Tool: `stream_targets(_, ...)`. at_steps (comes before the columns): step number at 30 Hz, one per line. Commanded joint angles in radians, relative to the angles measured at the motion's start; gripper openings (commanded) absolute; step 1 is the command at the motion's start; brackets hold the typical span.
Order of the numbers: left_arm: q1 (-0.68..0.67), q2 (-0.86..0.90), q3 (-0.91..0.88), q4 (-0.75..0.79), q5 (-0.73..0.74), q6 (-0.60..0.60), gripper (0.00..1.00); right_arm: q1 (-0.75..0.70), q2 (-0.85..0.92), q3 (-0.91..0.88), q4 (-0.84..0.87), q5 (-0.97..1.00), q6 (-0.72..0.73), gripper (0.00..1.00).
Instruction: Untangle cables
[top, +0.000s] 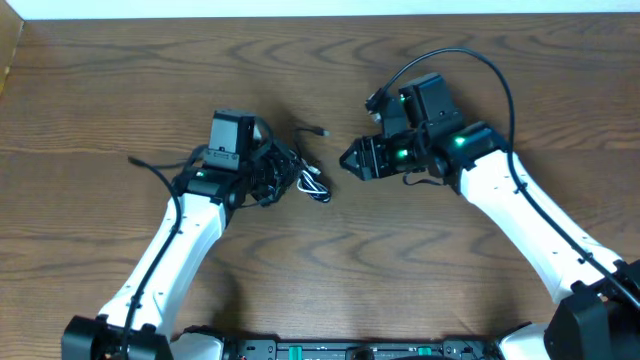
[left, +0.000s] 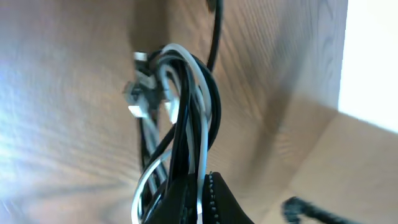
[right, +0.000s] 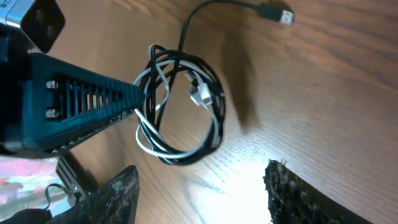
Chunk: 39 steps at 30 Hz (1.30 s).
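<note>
Counter (top: 120, 80): brown wood-grain surface, flat and matte.
White cable (left: 203, 137): thin, smooth round cord, wound in small loops through the black one; its small pale plug (right: 200, 94) sits inside the coil.
Black cable (left: 217, 37): thin, glossy cord looped with the white; one free tail runs out in the air above the counter to a flat metal-tipped plug (right: 283, 15).
Where the bundle is: near the middle of the counter, at the tip of the left arm, between the two arms.
Left fingers (left: 221, 202): dark, ridged, pinched shut on the coil's strands, both white and black.
Right fingers (right: 115, 196): dark and rough-textured, spread apart, holding nothing, near the coil but not touching it.
</note>
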<state>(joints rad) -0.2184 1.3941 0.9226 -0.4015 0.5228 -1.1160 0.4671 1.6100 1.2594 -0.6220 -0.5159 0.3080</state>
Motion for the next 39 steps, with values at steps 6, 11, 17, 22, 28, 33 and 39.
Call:
stream_targets(6,0.005,-0.031,-0.002,-0.062,0.018,-0.417,0.07,0.053,0.000,0.006,-0.024,0.074,0.028,0.60)
stream_targets(11,0.006,-0.031,-0.002,-0.065,-0.028,-0.478,0.08,0.089,0.000,0.002,-0.044,0.154,0.028,0.61)
stream_targets(17,0.006,-0.031,-0.002,-0.069,-0.090,-0.652,0.07,0.119,0.000,0.000,-0.063,0.208,0.068,0.56)
stream_targets(22,0.006,-0.031,-0.002,-0.069,-0.090,-0.704,0.07,0.154,0.000,-0.001,-0.063,0.282,0.042,0.49)
stream_targets(28,0.006,-0.031,-0.002,-0.069,-0.090,-0.704,0.08,0.183,0.026,-0.001,-0.055,0.282,0.046,0.41)
stream_targets(33,0.006,-0.031,-0.002,-0.074,-0.090,-0.699,0.07,0.210,0.093,-0.001,-0.035,0.281,0.150,0.32)
stream_targets(39,0.006,-0.031,-0.002,-0.126,-0.098,-0.699,0.07,0.227,0.134,-0.001,-0.003,0.281,0.377,0.31)
